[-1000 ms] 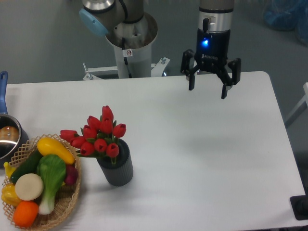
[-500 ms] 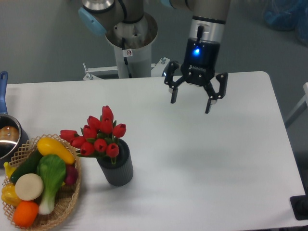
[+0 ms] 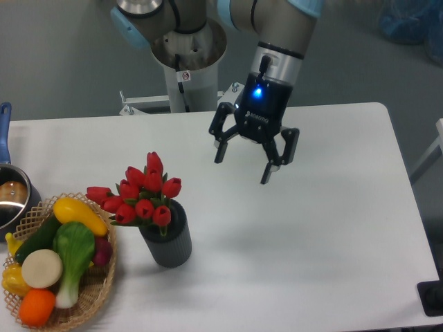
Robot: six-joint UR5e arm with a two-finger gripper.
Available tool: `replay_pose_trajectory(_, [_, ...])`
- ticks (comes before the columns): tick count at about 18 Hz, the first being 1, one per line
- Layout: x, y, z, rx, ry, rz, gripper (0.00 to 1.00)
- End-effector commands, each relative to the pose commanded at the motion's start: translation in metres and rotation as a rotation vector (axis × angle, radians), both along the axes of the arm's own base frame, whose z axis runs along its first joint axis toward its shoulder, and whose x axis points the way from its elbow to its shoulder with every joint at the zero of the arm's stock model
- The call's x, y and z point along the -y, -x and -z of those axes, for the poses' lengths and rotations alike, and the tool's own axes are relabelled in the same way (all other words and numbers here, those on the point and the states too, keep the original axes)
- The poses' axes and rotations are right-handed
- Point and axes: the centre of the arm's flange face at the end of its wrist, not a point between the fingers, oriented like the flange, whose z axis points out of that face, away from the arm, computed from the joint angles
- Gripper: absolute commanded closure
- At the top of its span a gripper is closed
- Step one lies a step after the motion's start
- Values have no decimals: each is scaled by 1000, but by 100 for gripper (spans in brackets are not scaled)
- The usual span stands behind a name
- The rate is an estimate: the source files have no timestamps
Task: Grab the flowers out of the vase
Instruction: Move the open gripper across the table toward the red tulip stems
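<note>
Red flowers [image 3: 142, 194] stand bunched in the vase [image 3: 168, 238], lower left; the end effector [image 3: 243, 164] hangs wide-spread at upper centre, empty, apparently for approach.

- The vase [image 3: 167, 238], lower left of centre, looks matt dark grey with fine vertical ribs.
- The flowers [image 3: 142, 194] in it have smooth red buds with a slight sheen.
- The table [image 3: 325, 235] is smooth, matt white.
- The gripper [image 3: 243, 167], upper centre, is black with a dull sheen; the cylinder above it looks like brushed silver metal.
- The basket [image 3: 97, 294], lower left, is rough woven tan wicker.
- The toy vegetables [image 3: 59, 252] in it look smooth and plastic-like.
- The pot [image 3: 10, 197], left edge, is shiny steel.
</note>
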Motion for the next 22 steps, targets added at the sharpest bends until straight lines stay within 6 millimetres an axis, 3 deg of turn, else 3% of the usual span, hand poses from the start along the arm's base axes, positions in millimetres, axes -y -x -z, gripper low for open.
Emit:
replay_pose_trajectory(4, [1, -8, 18, 2, -12, 53, 0])
replay_pose_trajectory(11, [11, -37, 72, 111, -48, 110, 0])
replay_pose_trajectory(16, [8, -39, 70, 142, -100, 128, 0])
replay_pose_trajectory(22, [-5, -28, 84, 160, -111, 153, 0])
